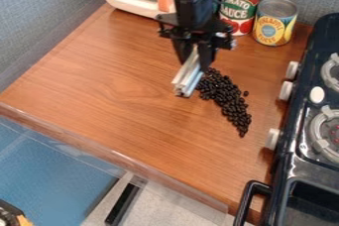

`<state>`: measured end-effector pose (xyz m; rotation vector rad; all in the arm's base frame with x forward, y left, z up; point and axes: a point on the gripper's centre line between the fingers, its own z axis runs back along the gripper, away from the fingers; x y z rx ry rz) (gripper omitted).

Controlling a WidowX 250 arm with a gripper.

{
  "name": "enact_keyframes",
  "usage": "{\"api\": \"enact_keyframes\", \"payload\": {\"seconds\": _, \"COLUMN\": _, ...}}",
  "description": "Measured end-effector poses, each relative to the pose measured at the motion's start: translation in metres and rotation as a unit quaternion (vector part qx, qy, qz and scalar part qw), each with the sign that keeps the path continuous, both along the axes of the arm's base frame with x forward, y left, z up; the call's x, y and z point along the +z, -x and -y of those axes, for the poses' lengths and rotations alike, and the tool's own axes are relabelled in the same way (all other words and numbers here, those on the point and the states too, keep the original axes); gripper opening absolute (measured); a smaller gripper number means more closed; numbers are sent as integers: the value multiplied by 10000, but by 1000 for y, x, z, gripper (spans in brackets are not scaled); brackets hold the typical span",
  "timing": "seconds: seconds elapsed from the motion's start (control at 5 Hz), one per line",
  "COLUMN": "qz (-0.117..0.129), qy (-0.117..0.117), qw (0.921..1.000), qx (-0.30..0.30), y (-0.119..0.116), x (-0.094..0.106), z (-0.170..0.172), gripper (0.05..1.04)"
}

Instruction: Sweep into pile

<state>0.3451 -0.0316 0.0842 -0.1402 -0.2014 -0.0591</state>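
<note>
The gripper (197,57) hangs over the upper middle of the wooden counter, shut on a light grey and pale blue bar-shaped sweeping tool (189,77). The tool slants down toward the camera, its lower end close to the counter top. Just right of the tool lies a band of dark beans (228,100), thicker near the tool and narrowing toward the lower right. A single bean (246,93) lies slightly apart on the right side. Whether the tool touches the beans I cannot tell.
A tomato sauce can (241,3) and a pineapple can (274,22) stand behind at the right. A white and orange toy appliance (136,3) stands at the back left. The black stove (291,168) with white knobs borders the wooden counter (126,86) on the right.
</note>
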Motion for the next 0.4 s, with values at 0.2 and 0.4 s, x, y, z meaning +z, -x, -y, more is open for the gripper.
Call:
{"api": "enact_keyframes", "payload": {"seconds": 0.2, "qz": -27, "qy": -4, "qw": 9999, "qx": -165, "y": 5, "x": -3, "z": 22, "gripper": 380}}
{"api": "enact_keyframes", "payload": {"seconds": 0.4, "qz": -162, "qy": -48, "qw": 9996, "qx": -206, "y": 10, "x": -10, "z": 44, "gripper": 380}}
